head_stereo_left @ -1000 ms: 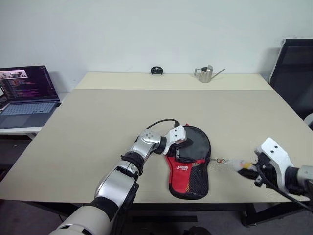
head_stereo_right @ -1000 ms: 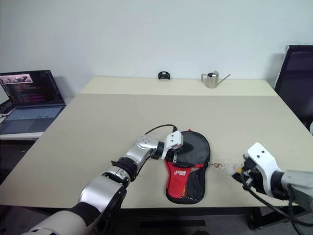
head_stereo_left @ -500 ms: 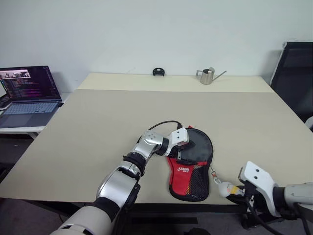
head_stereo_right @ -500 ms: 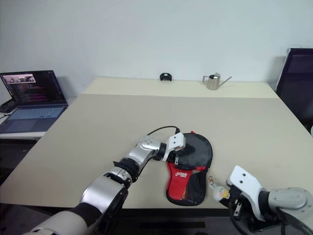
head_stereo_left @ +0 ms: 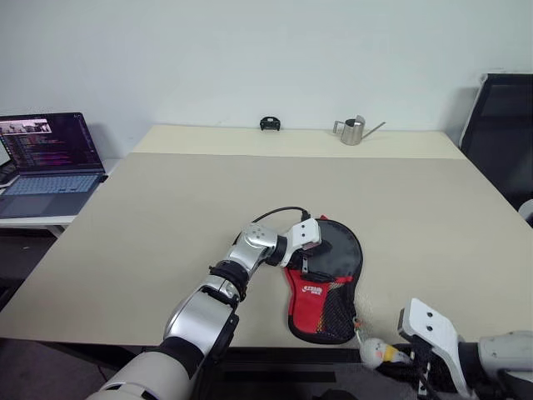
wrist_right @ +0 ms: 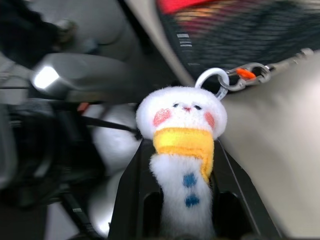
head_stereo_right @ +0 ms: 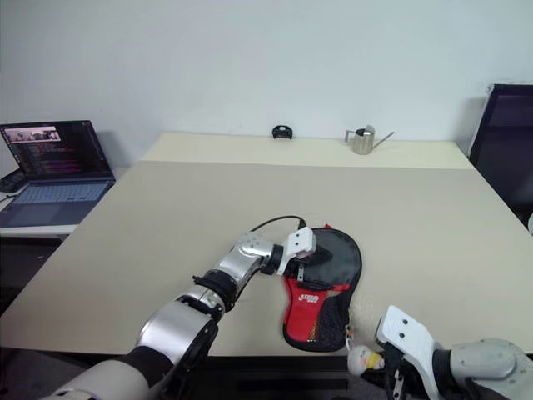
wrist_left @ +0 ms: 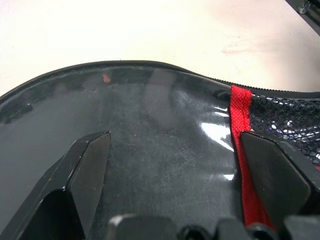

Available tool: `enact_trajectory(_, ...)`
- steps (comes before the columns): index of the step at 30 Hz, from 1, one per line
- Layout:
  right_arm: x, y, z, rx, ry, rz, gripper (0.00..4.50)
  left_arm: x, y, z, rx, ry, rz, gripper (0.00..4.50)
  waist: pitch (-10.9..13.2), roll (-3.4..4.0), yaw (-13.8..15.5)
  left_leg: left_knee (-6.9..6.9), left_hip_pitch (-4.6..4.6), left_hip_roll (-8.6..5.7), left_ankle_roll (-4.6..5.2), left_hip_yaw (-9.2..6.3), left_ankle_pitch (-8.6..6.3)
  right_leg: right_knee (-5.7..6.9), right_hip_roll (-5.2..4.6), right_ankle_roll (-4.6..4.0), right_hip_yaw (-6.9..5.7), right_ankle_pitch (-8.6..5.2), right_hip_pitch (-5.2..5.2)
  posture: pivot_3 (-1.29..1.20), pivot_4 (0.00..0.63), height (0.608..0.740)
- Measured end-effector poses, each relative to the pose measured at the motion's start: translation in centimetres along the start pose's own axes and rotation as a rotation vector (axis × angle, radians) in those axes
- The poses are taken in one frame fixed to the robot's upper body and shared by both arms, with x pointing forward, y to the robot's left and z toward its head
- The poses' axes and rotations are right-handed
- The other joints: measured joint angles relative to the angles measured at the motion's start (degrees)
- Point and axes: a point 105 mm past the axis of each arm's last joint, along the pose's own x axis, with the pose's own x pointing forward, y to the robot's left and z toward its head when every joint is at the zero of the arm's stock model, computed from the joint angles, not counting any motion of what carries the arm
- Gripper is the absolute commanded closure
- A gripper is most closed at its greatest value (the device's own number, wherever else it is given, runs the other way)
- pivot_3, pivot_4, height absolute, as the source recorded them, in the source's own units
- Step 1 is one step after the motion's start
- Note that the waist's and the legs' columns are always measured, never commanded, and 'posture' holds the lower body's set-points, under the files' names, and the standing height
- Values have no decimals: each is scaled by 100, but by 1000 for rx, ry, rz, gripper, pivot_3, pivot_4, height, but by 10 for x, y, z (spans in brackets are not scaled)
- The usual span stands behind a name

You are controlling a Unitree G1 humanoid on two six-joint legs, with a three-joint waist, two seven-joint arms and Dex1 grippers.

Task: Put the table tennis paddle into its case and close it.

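In the left eye view, the case (head_stereo_left: 325, 287) lies flat on the table (head_stereo_left: 166, 217), low and a little right of the frame's centre, its red end close to the near edge. The left gripper (head_stereo_left: 310, 252) rests on the case's black round part, fingers spread wide. At the lower right corner, the right gripper (head_stereo_left: 398, 357) sits past the table's edge, pinching a small plush charm (head_stereo_left: 375, 352), white with a yellow band, which is joined by a metal clip and rings to the case's lower right edge. The paddle cannot be made out; I cannot tell whether it is inside. A laptop (head_stereo_left: 46, 158) stands open at the left edge of the frame, a small metal watering can (head_stereo_left: 353, 129) and a little black object (head_stereo_left: 268, 123) sit at the table's far side near the top centre, and a dark chair (head_stereo_left: 501, 125) shows at the right edge.

The right eye view gives the same layout, with the charm in the bottom right, just below the case's corner.

In the left wrist view, two black fingers (wrist_left: 85, 170) stand far apart over glossy black fabric, a red strip and mesh on the right of the frame.

In the right wrist view, the charm, a white figure with pink cheeks and blue dots, stands centre frame, clamped narrowly between the fingers, a metal ring (wrist_right: 215, 80) and clip at its head.
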Motion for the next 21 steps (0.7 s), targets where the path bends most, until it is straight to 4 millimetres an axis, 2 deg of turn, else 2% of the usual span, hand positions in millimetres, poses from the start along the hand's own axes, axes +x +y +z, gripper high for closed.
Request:
enact_trajectory(7, 4, 20, -1, 19, 8, 122, 3985, 1, -2, -1, 0, 0, -7, 0, -21, -16, 1, 0, 1, 1, 4, -1, -14, -19, 0, 1, -1, -1, 7, 0, 150, 740)
enact_trajectory(15, 30, 44, 0, -1, -8, 248, 3985, 2, -2, 1, 11, 1, -10, 0, -26, -20, -1, 0, 4, 1, 4, -3, -18, -22, 0, 6, -3, -4, 8, 0, 150, 740)
enact_trajectory(21, 44, 50, 5, -37, -35, 257, 3985, 2, -2, 2, 16, 2, -11, 0, -29, -22, 0, 2, 10, 1, 5, -3, -22, -24, 0, 9, -3, -6, 8, 0, 150, 740)
